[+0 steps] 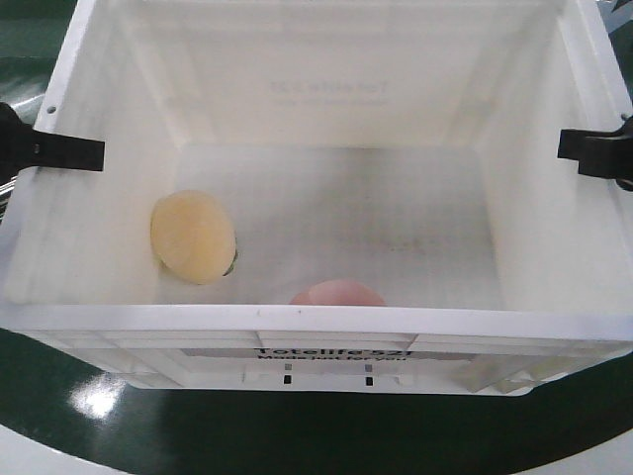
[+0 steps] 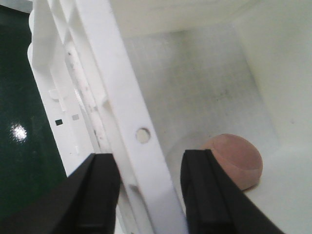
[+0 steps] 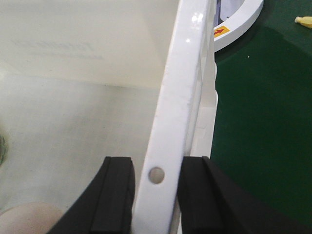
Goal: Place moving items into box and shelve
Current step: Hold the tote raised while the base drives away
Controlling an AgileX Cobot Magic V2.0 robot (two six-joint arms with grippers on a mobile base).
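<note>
Green worktop: dark and glossy; it shows in front of the box and past both side walls.
Box: large white plastic crate with a ribbed rim; black print "Totelife 521" on the near outer wall.
Pinkish-brown lump: on the box floor, against the near wall at about mid-width; the rim hides most of it in the front view.
Pale yellow lump: on the box floor, close to the left wall, apart from the pinkish-brown lump.
Left fingers: black, astride the left wall's rim next to a small round hole, one outside and one inside. The outer one lies against the ribbing; the inner one presses against the wall, so the rim is clamped between them.
Right fingers: black, astride the right wall's rim beside a matching hole; both touch the wall and are clamped on it.
Far wall: plain white; reversed print shows faintly through it.
White ring: curved band with an orange arrow label, on the worktop beyond the right wall.
</note>
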